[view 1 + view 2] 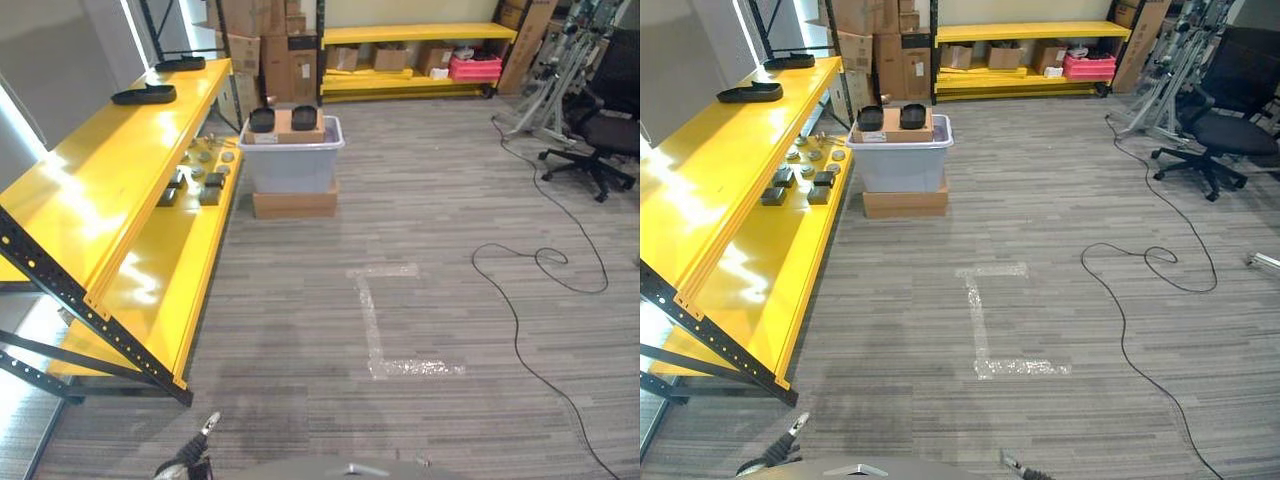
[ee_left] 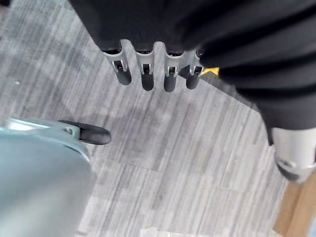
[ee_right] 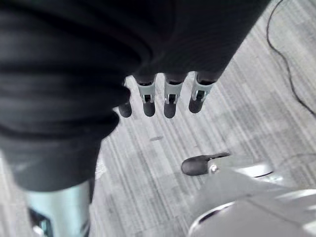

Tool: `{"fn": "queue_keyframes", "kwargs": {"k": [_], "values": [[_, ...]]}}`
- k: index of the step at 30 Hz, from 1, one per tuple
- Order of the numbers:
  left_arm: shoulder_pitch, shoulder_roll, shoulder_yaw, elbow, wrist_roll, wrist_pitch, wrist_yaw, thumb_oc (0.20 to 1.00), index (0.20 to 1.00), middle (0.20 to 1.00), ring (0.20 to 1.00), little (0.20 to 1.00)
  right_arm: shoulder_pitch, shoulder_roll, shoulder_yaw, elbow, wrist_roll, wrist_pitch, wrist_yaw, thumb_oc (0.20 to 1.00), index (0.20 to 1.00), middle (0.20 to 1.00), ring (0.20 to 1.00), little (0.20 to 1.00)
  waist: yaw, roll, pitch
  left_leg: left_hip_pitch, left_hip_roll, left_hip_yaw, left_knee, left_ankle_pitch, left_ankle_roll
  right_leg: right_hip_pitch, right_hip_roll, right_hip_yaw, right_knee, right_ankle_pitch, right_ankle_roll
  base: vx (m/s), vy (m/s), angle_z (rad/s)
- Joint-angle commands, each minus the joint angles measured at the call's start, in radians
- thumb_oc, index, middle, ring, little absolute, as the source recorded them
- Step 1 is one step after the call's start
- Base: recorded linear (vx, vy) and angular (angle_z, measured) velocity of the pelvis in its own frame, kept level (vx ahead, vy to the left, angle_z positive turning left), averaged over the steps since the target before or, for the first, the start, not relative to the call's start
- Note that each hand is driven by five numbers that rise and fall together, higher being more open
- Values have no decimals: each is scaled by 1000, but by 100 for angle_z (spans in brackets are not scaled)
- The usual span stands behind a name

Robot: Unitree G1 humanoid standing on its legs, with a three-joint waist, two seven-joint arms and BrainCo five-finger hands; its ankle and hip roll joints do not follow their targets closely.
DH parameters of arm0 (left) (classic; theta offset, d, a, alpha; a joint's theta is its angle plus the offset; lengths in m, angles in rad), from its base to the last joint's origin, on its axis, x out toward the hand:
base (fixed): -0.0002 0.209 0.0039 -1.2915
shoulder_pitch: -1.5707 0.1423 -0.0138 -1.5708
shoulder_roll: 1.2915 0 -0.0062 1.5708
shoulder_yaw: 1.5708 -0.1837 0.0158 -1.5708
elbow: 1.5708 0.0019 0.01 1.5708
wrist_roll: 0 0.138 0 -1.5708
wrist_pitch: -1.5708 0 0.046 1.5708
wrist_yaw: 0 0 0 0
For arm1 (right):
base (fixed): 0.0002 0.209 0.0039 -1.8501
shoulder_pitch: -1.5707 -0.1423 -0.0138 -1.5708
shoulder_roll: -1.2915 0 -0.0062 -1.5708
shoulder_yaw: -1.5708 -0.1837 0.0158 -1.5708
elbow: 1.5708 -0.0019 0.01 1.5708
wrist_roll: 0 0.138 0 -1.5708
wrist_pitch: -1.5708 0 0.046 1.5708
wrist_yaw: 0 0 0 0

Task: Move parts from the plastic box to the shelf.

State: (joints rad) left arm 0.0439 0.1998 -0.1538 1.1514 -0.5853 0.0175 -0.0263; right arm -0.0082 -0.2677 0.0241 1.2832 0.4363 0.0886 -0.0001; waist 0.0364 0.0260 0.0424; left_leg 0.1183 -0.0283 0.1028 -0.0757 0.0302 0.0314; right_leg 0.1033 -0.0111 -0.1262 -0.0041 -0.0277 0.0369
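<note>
A grey plastic box (image 1: 292, 165) stands ahead, by the end of the long yellow shelf (image 1: 120, 170) on my left. A cardboard piece in the box carries two round black parts (image 1: 262, 120). Several small parts (image 1: 195, 180) lie on the shelf's lower level, and two flat black parts (image 1: 143, 95) lie on its top. My left hand (image 2: 148, 74) hangs over bare carpet, far short of the box, open and holding nothing. My right hand (image 3: 169, 98) hangs likewise, open with nothing in it.
The plastic box rests on a flat cardboard box (image 1: 295, 203). White tape (image 1: 385, 320) marks the carpet between me and it. A black cable (image 1: 540, 260) snakes across the floor at right, near an office chair (image 1: 605, 130). Another yellow shelf (image 1: 415, 35) and stacked cartons (image 1: 265, 50) line the back.
</note>
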Motion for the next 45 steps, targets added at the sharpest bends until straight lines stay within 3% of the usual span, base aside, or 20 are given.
{"fn": "queue_keyframes", "kwargs": {"k": [1, 6, 8, 10, 13, 17, 20, 25, 27, 30, 31, 32, 34, 36, 38, 39, 40, 41, 43, 45], "values": [[-67, 7, 52, 40, 18, -49, -1, 1000, 1000, 1000, 1000, 1000, -38, -3, 1, 16, 68, -15, -12, 1000, 1000, 1000, 1000, 1000, 8, -44, 12, 1, -28, -46, 4, -34, 9, -11, -79, 13, -68, 151, 104, 16, 70, -17], [-78, 28, 49, 4, 57, -44, 2, 1000, 1000, 1000, 1000, 1000, -40, 3, 11, -107, 105, 6, -59, 1000, 1000, 1000, 1000, 1000, -12, -50, 60, -35, -51, -47, 73, -59, 62, -115, -90, 56, 126, 137, 100, -22, 110, -22], [-82, 41, 42, -22, 69, -23, 2, 1000, 1000, 1000, 1000, 1000, -33, 12, 13, -185, 140, 13, -85, 1000, 1000, 1000, 1000, 1000, -24, -40, 104, -47, -67, -61, 109, -79, 99, -252, -113, 55, 355, 217, 115, -34, 167, -22], [-73, 41, 48, -21, 48, -13, 6, 1000, 1000, 1000, 1000, 1000, -15, 16, 20, -240, 141, 20, -90, 1000, 1000, 1000, 1000, 1000, -37, -26, 125, -56, -76, -69, 137, -94, 110, -349, -116, 70, 461, 265, 106, 68, 138, 8], [-73, 39, 64, -13, 86, -8, -5, 1000, 1000, 1000, 1000, 1000, -11, 18, 25, -241, 147, 8, -80, 1000, 1000, 1000, 1000, 1000, -49, -50, 129, -47, -101, -82, 162, -121, 104, -348, -118, 52, 314, 290, 123, 222, -74, 3], [-63, 45, 62, -5, 118, -26, -21, 1000, 1000, 1000, 1000, 1000, -6, 11, 12, -230, 137, -6, -35, 1000, 1000, 1000, 1000, 1000, -62, -82, 126, 5, -120, -123, 170, -169, 80, -337, -121, 45, -6, 325, 159, 415, -225, -10], [-53, 45, 63, -4, 134, -42, -26, 1000, 1000, 1000, 1000, 1000, 6, 18, 3, -225, 129, -19, -13, 1000, 1000, 1000, 1000, 1000, -64, -88, 126, 39, -100, -123, 196, -208, 74, -339, -137, 24, -37, 343, 166, 480, -266, 24], [-52, 29, 67, -23, 52, -30, -21, 1000, 1000, 1000, 1000, 1000, -2, 7, 29, -220, 126, -15, -34, 1000, 1000, 1000, 1000, 1000, -74, -87, 99, 90, -38, -108, 210, -226, 38, -269, -110, 35, 11, 266, 125, 367, -197, 23], [-52, 25, 71, -29, 48, -25, -21, 1000, 1000, 1000, 1000, 1000, -9, 6, 37, -211, 136, -16, -44, 1000, 1000, 1000, 1000, 1000, -73, -85, 85, 106, -6, -104, 214, -204, 16, -246, -94, 38, 27, 252, 105, 307, -194, 24], [-53, 21, 77, -33, 44, -30, -25, 1000, 1000, 1000, 1000, 1000, -14, 0, 49, -209, 123, -17, -54, 1000, 1000, 1000, 1000, 1000, -74, -84, 72, 90, 49, -87, 274, -129, -16, -214, -63, 49, 26, 224, 72, 286, -225, 11], [-59, 18, 79, -36, 32, -34, -22, 1000, 1000, 1000, 1000, 1000, -16, -11, 60, -211, 103, -9, -65, 1000, 1000, 1000, 1000, 1000, -74, -90, 63, 46, 102, -60, 395, -51, -40, -187, -40, 44, 19, 193, 41, 433, -438, 8], [-69, 16, 80, -43, 28, -29, -16, 1000, 1000, 1000, 1000, 1000, -16, -19, 64, -201, 120, -20, -67, 1000, 1000, 1000, 1000, 1000, -68, -110, 68, -52, 136, -50, 594, 12, -48, -160, -31, 46, 15, 175, 12, 457, -476, 8], [-75, 14, 79, -50, 31, -23, -12, 1000, 1000, 1000, 1000, 1000, -14, -23, 65, -201, 130, -27, -70, 1000, 1000, 1000, 1000, 1000, -66, -120, 72, -122, 156, -43, 710, 21, -46, -148, -23, 44, 13, 166, -5, 258, -269, 1], [-82, 11, 78, -58, 48, -21, -22, 1000, 1000, 1000, 1000, 1000, -6, -29, 59, -213, 138, -28, -74, 1000, 1000, 1000, 1000, 1000, -52, -123, 93, -268, 138, -52, 815, 8, -24, -112, -7, 46, 7, 151, -21, 222, -146, -1], [-89, 12, 74, -57, 51, -28, -33, 1000, 1000, 1000, 1000, 1000, -12, -33, 58, -210, 137, -39, -73, 1000, 1000, 1000, 1000, 1000, -28, -122, 115, -340, 55, -38, 744, 0, -6, -74, 4, 60, -2, 136, -18, 311, -31, 21], [-85, 11, 72, -55, 43, -40, -38, 1000, 1000, 1000, 1000, 1000, -22, -34, 60, -209, 141, -39, -75, 1000, 1000, 1000, 1000, 1000, -10, -111, 126, -353, 13, -17, 641, 4, -6, -50, 19, 72, -7, 127, -13, 530, 73, 2], [-69, 9, 73, -59, 39, -58, -46, 1000, 1000, 1000, 1000, 1000, -35, -34, 67, -218, 143, -32, -81, 1000, 1000, 1000, 1000, 1000, 12, -91, 124, -387, -32, -8, 443, 57, -19, -34, 43, 91, -3, 117, -8, 630, 128, -20], [-57, 8, 70, -74, 39, -59, -45, 1000, 1000, 1000, 1000, 1000, -40, -37, 74, -237, 147, -19, -90, 1000, 1000, 1000, 1000, 1000, 34, -63, 119, -418, -36, -4, 267, 128, -38, -13, 73, 102, 5, 101, -10, 640, 126, -22], [-31, 15, 64, -141, 31, -32, -33, 1000, 1000, 1000, 1000, 1000, -37, -58, 100, -310, 163, 7, -99, 1000, 1000, 1000, 1000, 1000, 78, -38, 126, -480, -51, -16, 148, 212, -64, 55, 95, 118, 34, 47, -20, 768, 130, -89], [-17, 15, 69, -174, 17, -36, -9, 1000, 1000, 1000, 1000, 1000, -51, -62, 111, -337, 160, 15, -89, 1000, 1000, 1000, 1000, 1000, 93, -40, 120, -467, -50, -21, 179, 173, -36, 56, 76, 119, 81, -3, -15, 538, 101, -118]]}}
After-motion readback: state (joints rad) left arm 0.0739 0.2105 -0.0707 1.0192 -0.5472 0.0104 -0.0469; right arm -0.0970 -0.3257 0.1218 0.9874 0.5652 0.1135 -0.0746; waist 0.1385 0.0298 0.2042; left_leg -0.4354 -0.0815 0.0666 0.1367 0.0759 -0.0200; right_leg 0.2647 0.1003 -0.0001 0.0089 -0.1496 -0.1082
